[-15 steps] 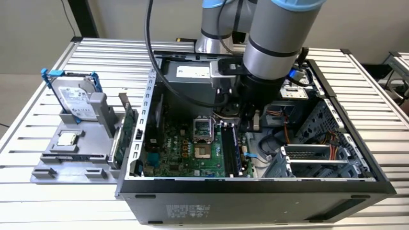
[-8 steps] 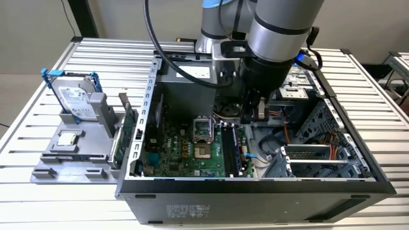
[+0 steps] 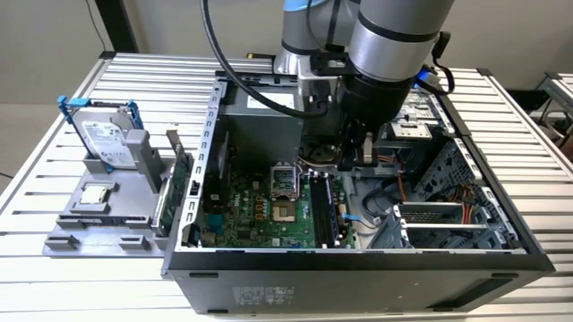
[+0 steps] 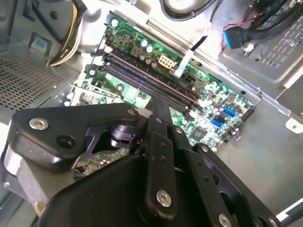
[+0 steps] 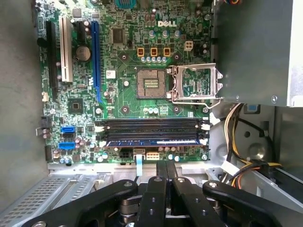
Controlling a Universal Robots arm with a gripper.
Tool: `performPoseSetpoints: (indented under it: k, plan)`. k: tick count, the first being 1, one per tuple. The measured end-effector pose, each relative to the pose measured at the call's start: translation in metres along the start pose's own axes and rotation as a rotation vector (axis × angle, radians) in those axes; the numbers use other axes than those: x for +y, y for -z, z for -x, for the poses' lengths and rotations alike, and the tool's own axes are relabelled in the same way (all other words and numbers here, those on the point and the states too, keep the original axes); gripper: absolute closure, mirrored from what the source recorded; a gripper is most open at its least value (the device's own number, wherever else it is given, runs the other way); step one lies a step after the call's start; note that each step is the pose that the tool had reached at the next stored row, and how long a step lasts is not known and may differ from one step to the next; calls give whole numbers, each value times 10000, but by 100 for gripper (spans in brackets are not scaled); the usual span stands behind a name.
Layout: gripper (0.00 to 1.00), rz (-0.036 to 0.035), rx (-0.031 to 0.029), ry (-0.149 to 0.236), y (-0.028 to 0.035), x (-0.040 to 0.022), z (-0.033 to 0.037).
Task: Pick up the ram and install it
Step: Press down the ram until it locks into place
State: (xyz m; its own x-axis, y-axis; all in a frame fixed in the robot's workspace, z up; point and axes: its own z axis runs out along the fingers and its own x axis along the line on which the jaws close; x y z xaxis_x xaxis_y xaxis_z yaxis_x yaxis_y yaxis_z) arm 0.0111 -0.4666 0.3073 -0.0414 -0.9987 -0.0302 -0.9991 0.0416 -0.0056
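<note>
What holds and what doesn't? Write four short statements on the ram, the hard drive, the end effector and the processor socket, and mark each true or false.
1. The ram sits in a black slot of the motherboard. True.
2. The hard drive is mounted inside the computer case. False: it stands on the grey holder outside the case.
3. The end effector grips the ram. False: it is shut and empty above the motherboard.
4. The processor socket's cover is open. True.
</note>
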Motion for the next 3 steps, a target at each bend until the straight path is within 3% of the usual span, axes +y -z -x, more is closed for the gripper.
performPoseSetpoints:
  k: [3]
  plan:
    - [100,0,0,0,4,0,0]
